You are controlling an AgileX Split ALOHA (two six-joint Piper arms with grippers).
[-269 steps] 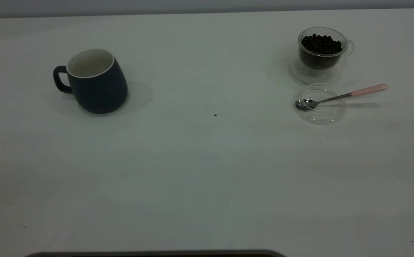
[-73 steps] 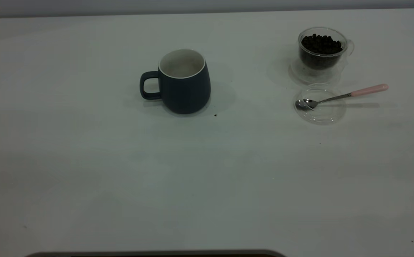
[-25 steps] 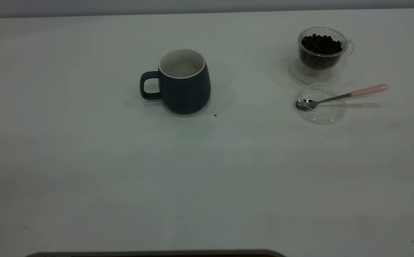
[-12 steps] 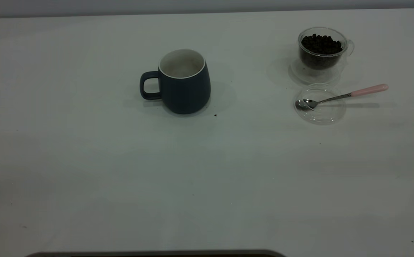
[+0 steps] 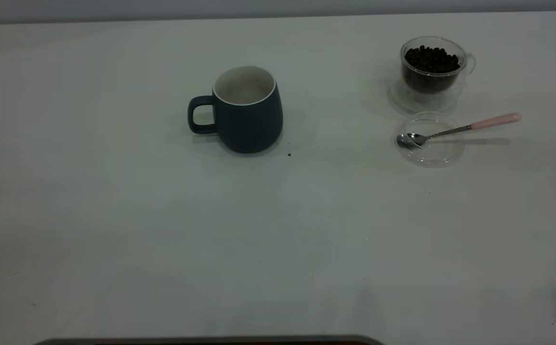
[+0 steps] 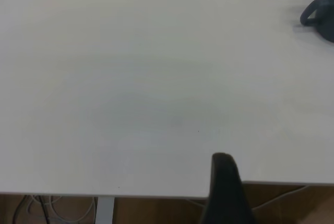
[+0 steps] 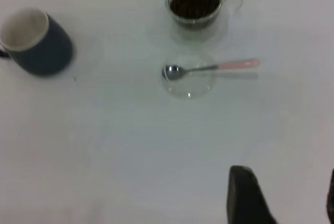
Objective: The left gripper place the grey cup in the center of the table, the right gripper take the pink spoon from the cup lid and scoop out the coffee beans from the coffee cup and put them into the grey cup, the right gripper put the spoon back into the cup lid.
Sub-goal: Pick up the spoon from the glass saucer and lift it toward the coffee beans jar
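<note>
The grey cup (image 5: 249,120) stands upright near the middle of the table (image 5: 278,230), handle pointing left; it also shows in the left wrist view (image 6: 321,15) and the right wrist view (image 7: 39,46). The coffee cup (image 5: 431,76) with coffee beans (image 5: 431,57) stands at the far right. In front of it lies the cup lid (image 5: 438,158) with the pink spoon (image 5: 459,128) resting bowl-down in it, handle pointing right. Neither gripper shows in the exterior view. My left gripper (image 6: 279,174) is open over the table's near left edge. My right gripper (image 7: 287,182) is open and empty, well short of the spoon (image 7: 209,68).
A clear round base (image 5: 402,103) sits under the coffee cup. A dark crumb (image 5: 289,155) lies by the grey cup's right foot. The table's edge (image 6: 156,192) runs below my left gripper, with cables under it.
The grey cup moved from the far left to the middle of the table about three seconds ago and has stood still since. A faint shadow has come in at the table's lower right.
</note>
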